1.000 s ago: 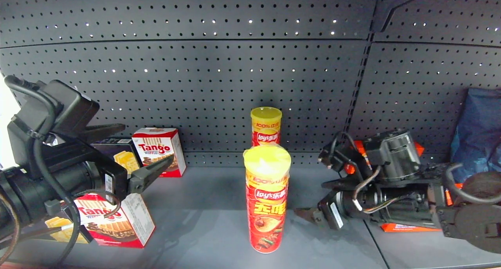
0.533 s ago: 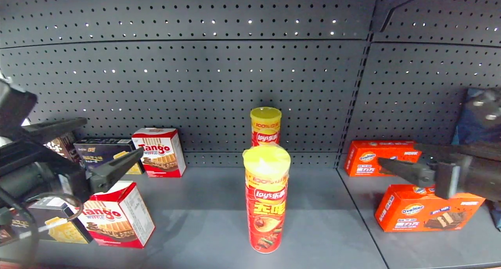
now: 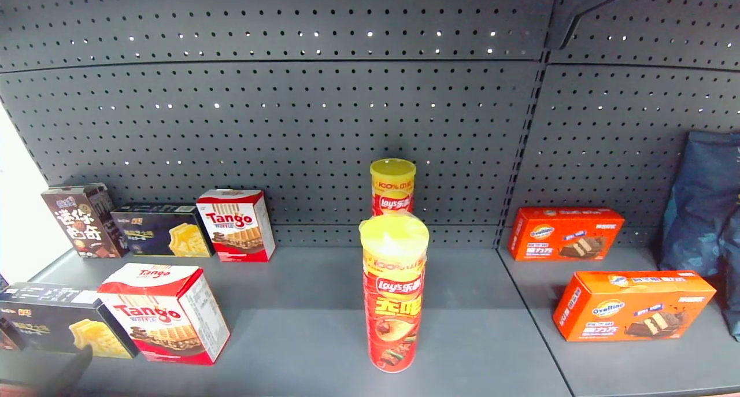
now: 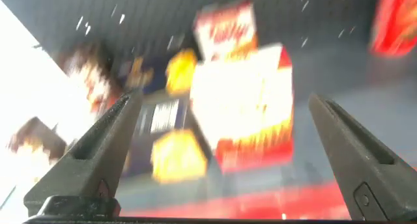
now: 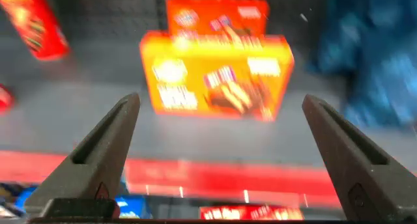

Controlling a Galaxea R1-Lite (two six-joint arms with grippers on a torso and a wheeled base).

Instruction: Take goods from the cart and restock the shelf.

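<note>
While the chip can stands on the shelf, I see the left gripper spread empty before a wafer box, the right gripper spread before an orange box.

On the shelf a chip can stands mid-shelf, a second can straight behind it against the pegboard back. To the left, a wafer box sits beside a flat box at the front, with a row of three boxes behind. To the right lie two cartons, the near carton before the far carton, and a bag at the far right.
</note>
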